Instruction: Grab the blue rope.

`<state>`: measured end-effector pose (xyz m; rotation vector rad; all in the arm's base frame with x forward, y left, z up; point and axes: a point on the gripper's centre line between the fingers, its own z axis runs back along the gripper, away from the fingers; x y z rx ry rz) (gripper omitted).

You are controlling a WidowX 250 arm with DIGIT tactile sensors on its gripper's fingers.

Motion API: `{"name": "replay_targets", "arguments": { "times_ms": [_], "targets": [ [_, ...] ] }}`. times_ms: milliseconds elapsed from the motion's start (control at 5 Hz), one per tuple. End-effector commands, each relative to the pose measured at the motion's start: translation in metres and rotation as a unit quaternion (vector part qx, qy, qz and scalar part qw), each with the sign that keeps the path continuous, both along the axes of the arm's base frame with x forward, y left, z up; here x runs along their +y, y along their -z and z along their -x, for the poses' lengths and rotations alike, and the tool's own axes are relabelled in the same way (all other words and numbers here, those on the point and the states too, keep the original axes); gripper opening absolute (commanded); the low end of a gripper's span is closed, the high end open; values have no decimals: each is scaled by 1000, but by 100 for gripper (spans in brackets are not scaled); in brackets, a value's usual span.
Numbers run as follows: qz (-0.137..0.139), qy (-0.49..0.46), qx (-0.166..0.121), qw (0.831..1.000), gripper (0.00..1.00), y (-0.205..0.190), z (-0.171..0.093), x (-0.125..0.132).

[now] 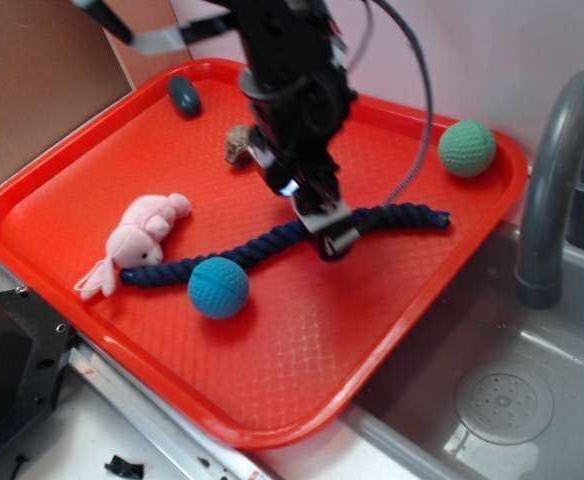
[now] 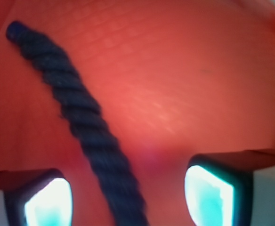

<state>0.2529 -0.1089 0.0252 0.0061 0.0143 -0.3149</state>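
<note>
Step in hand: closing on the blue rope [image 2: 88,127]. Left pad [image 2: 48,202] and right pad of the gripper [image 2: 128,200] stand well apart, holding nothing; rope runs between them, nearer the left. Advice: shift slightly to centre the strand, settle low, then squeeze across the twist.

Blue rope: thick navy twisted cord, wavy, lying flat across the red tray [image 1: 302,370] from the pink plush toy [image 1: 137,240], behind the blue ball [image 1: 218,287], toward the green ball [image 1: 467,148].

A red tray [image 1: 302,360] carries the blue rope [image 1: 262,245], balls and toys.
</note>
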Motion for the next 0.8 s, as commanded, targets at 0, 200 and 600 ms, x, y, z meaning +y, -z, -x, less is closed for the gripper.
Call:
{"name": "replay_targets", "arguments": {
  "times_ms": [0, 200, 600],
  "targets": [
    [-13, 54, -1, 998, 100, 12, -4, -16],
    [-31, 54, -2, 998, 0, 14, -1, -17],
    [-42, 50, 11, 998, 0, 13, -1, -12]
  ]
}}
